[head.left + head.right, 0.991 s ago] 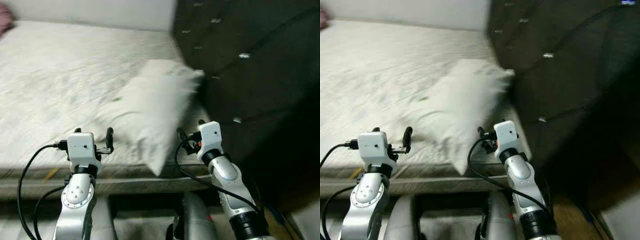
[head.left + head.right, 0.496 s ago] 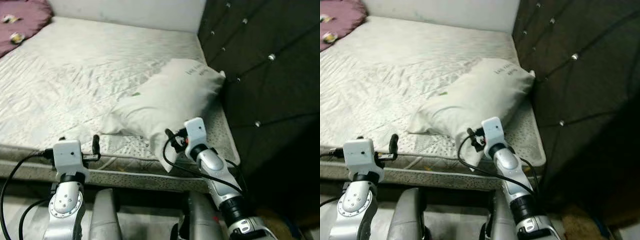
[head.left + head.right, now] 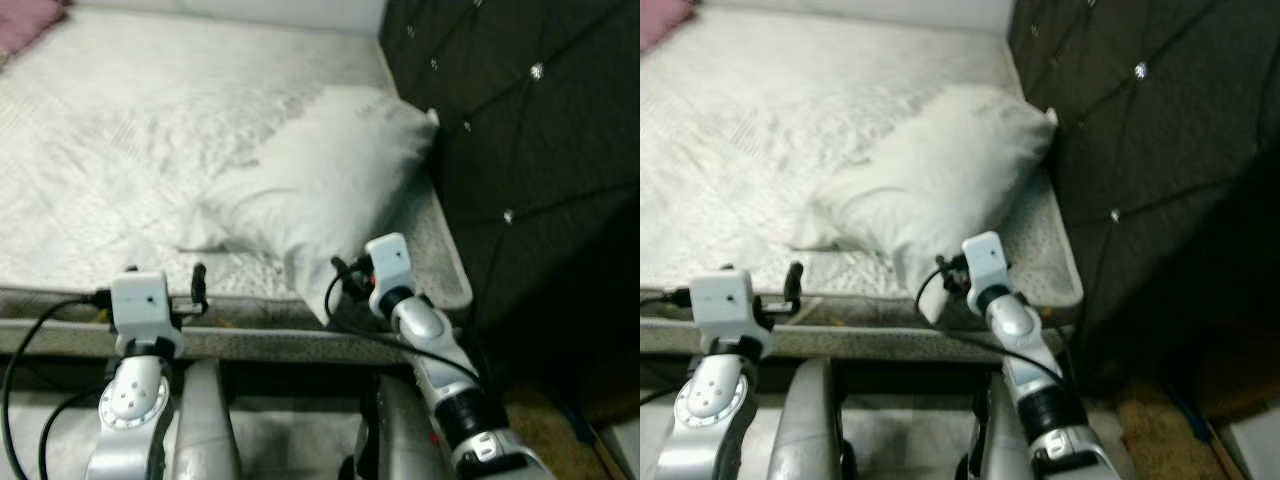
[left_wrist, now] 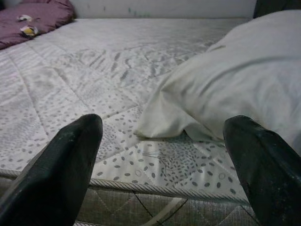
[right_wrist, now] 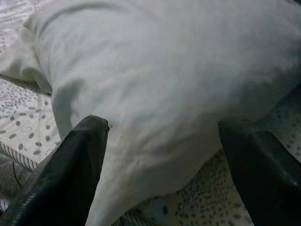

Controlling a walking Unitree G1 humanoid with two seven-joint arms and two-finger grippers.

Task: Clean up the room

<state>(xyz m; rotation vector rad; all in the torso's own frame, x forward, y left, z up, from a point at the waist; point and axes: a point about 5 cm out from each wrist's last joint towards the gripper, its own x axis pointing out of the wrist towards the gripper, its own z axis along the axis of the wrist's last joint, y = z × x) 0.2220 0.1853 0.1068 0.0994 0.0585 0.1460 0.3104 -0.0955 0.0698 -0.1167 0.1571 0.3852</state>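
Nearest the camera, both silver arms were raised at the bed's front edge. The left gripper (image 4: 160, 160) hung just short of the mattress (image 3: 120, 150) edge, its two black fingers (image 4: 61, 165) spread wide with nothing between them. The right gripper (image 5: 160, 155) likewise stood released, fingers (image 5: 70, 165) parted on either side of the near end of the white pillow (image 3: 320, 185); whether they touched the fabric cannot be told.

Beyond the grippers, the pillow lay askew on the bare quilted mattress, its near corner overhanging the front edge beside the right wrist, its far corner against the dark tufted headboard (image 3: 520, 120). Farther still, at the far left corner of the bed, lay a purple cushion (image 4: 37, 21) bearing a small pale object.

Compared with half a second before, the head views had shifted and dipped, so the bed's front rail filled more of the lower picture and the purple cushion had nearly slipped out of the corner; this was the camera's motion, not the pillow's. Over the full second, the right gripper had closed from beside the pillow to its near end. Judged from this, the pillow was the item in hand, the approach was nearly complete, and the grasp had not yet been made.
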